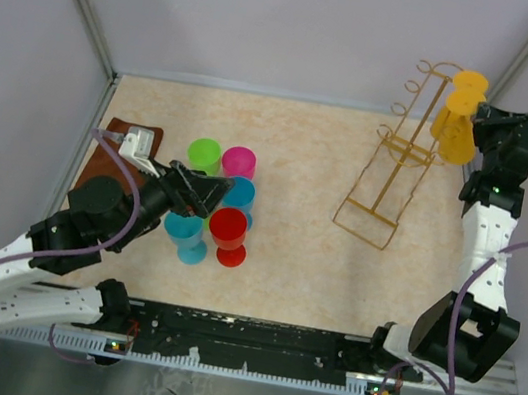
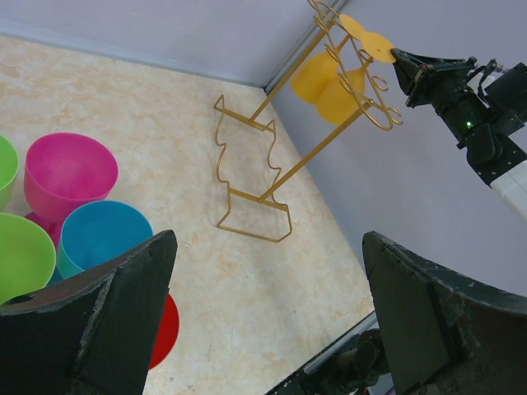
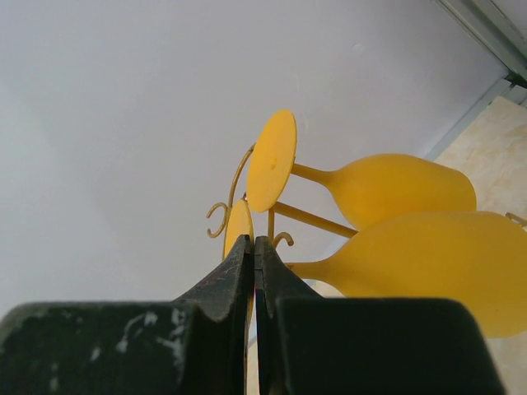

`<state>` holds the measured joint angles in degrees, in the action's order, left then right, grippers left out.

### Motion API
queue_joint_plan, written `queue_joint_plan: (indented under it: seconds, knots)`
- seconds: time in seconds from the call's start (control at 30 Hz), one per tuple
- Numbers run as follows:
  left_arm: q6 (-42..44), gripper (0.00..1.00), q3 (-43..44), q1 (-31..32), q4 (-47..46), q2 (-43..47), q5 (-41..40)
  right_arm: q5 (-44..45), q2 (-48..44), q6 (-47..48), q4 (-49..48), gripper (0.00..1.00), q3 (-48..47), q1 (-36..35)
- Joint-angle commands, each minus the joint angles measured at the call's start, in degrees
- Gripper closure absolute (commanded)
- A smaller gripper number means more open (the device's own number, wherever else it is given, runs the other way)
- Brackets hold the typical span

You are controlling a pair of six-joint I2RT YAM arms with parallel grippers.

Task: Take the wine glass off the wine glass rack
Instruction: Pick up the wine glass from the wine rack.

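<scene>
The golden wire wine glass rack (image 1: 389, 178) stands at the far right, leaning toward the wall. Two yellow wine glasses (image 1: 454, 133) hang from its top rails. My right gripper (image 1: 480, 117) is at the rack's top. In the right wrist view its jaws (image 3: 254, 243) are shut on the edge of the nearer wine glass's foot (image 3: 238, 222), whose bowl (image 3: 436, 267) lies to the right. The second glass (image 3: 395, 188) hangs behind. My left gripper (image 1: 206, 191) is open and empty above the coloured cups; its view shows the rack (image 2: 272, 156) far off.
Coloured plastic goblets stand at centre left: green (image 1: 204, 155), pink (image 1: 238, 162), blue (image 1: 183, 230), red (image 1: 229, 227). A brown mat (image 1: 115, 147) lies at the far left. The enclosure's right wall is close behind the rack.
</scene>
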<state>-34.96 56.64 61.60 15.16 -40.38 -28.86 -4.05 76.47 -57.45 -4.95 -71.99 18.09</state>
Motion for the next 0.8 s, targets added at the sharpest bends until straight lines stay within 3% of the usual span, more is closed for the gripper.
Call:
queue_joint_plan:
  seconds: [0.0, 0.77]
  knots:
    - [-0.36, 0.01, 1.07, -0.17, -0.57, 0.26, 0.81, 2.42, -2.08, 1.57, -2.90, 1.00, -1.55, 0.73]
    - [-0.64, 0.01, 1.59, -0.17, -1.29, -1.36, 1.79, 4.17, 1.89, 6.47, -4.55, 1.00, -3.34, 0.72]
